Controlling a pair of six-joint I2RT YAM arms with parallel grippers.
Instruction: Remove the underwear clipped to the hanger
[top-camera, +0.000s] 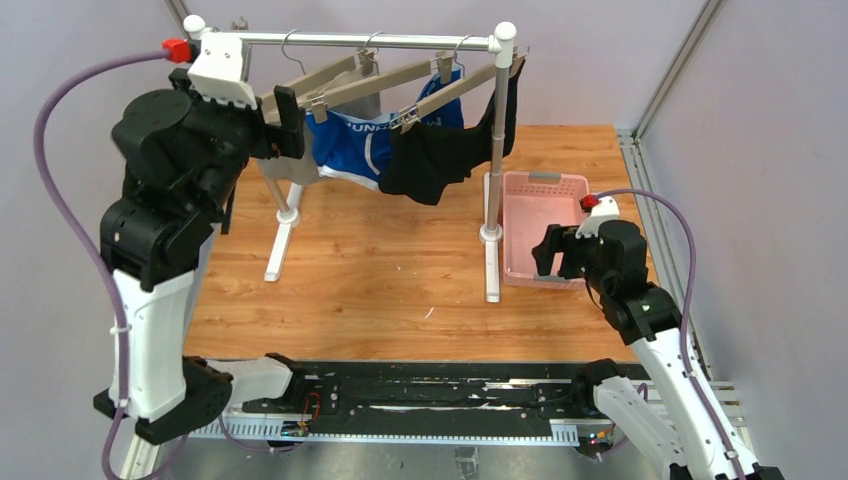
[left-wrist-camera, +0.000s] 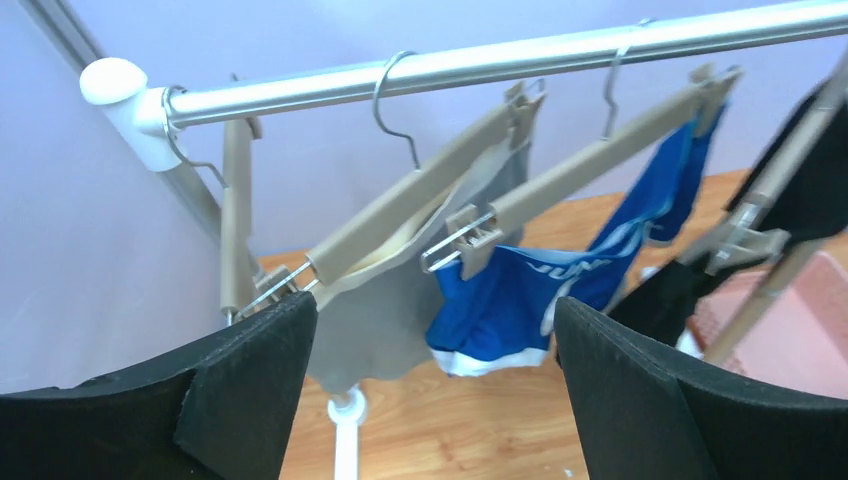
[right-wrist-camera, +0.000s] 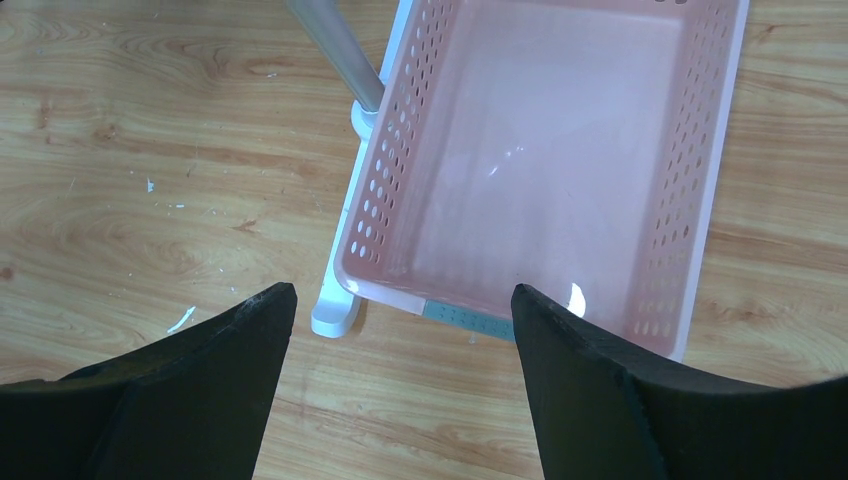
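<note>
Four beige clip hangers (top-camera: 335, 78) hang on the rack's metal rail (top-camera: 370, 41). The grey briefs (left-wrist-camera: 375, 320) are clipped to the second hanger (left-wrist-camera: 420, 195) from the left, the blue briefs (left-wrist-camera: 510, 300) with white trim to the third, and the black briefs (left-wrist-camera: 660, 300) to the right one. In the top view they show as grey (top-camera: 283, 170), blue (top-camera: 350, 150) and black (top-camera: 440, 160). My left gripper (top-camera: 290, 123) is open and empty, raised just short of the grey briefs' left clip (left-wrist-camera: 432, 305). My right gripper (top-camera: 548, 252) is open and empty, low over the table (right-wrist-camera: 402, 292).
A pink perforated basket (top-camera: 545, 181) stands at the right beside the rack's right post (top-camera: 495, 150), its inside bare in the right wrist view (right-wrist-camera: 370, 200). The rack's white feet (top-camera: 280, 240) rest on the wooden table. Purple walls stand close behind and to both sides.
</note>
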